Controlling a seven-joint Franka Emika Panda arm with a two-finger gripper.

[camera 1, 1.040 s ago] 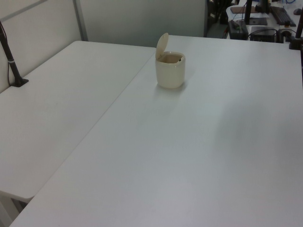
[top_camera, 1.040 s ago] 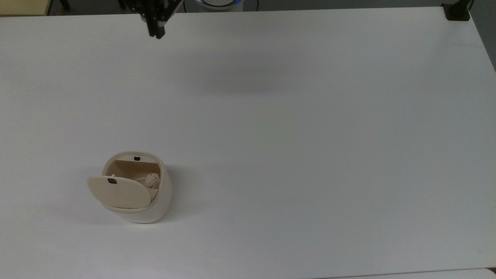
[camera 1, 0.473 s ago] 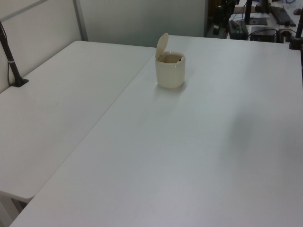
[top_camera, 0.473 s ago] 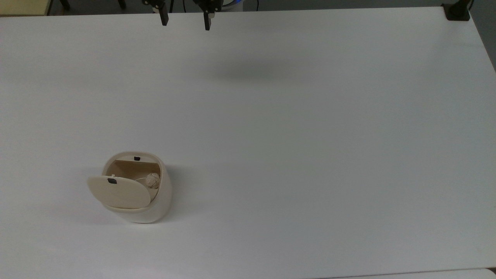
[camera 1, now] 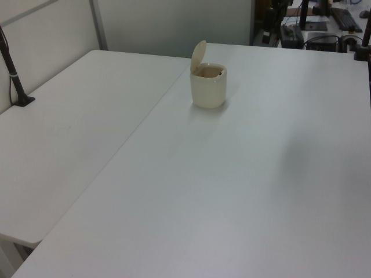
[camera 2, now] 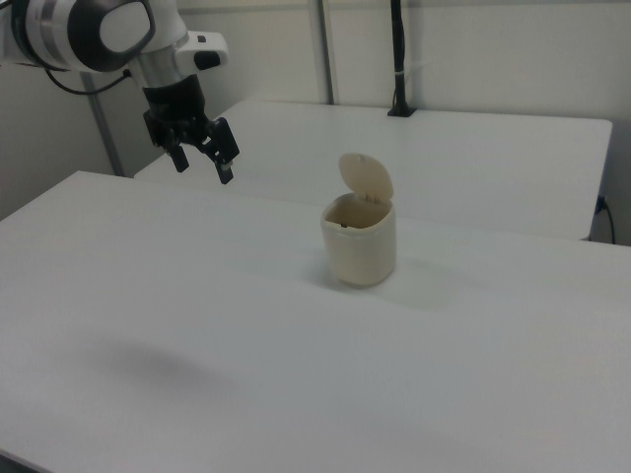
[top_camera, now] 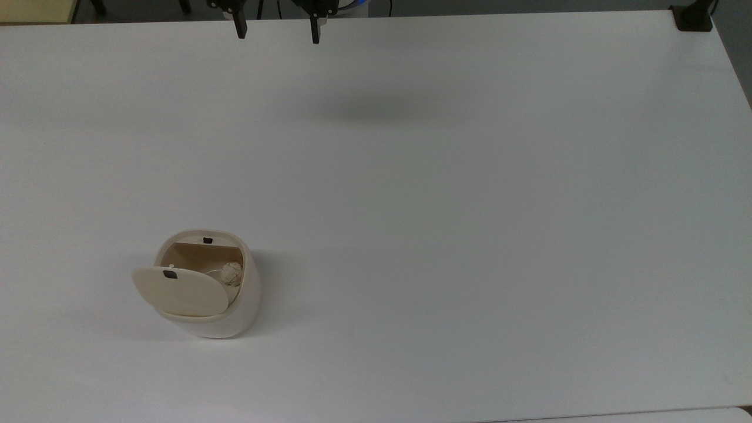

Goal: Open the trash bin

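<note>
The trash bin (top_camera: 220, 302) stands on the white table (top_camera: 458, 211), near the bottom left in the top view. In the right view the trash bin (camera 2: 360, 241) sits near the middle, and in the left view the trash bin (camera 1: 208, 87) is toward the far end of the table. It is a small cream plastic bin with soft rounded corners and smooth sides.

Its flat lid (top_camera: 180, 291) is flipped up and stands almost straight, held at one edge. A tiny black button (top_camera: 170, 274) sits on the lid, and a small dark catch (top_camera: 207, 239) sits on the rim across from it. Inside the bin lies a crumpled ball of paper (top_camera: 231, 273). The lid hides part of the inside in the top view.

The gripper (camera 2: 202, 163) hangs in the air well apart from the bin, at the right view's upper left. Its two black fingers (camera 2: 225, 156) are spread wide with nothing between them. In the top view the gripper (top_camera: 277, 29) is at the top edge, and most of the arm is cut off there. The table is smooth, flat and plain.
</note>
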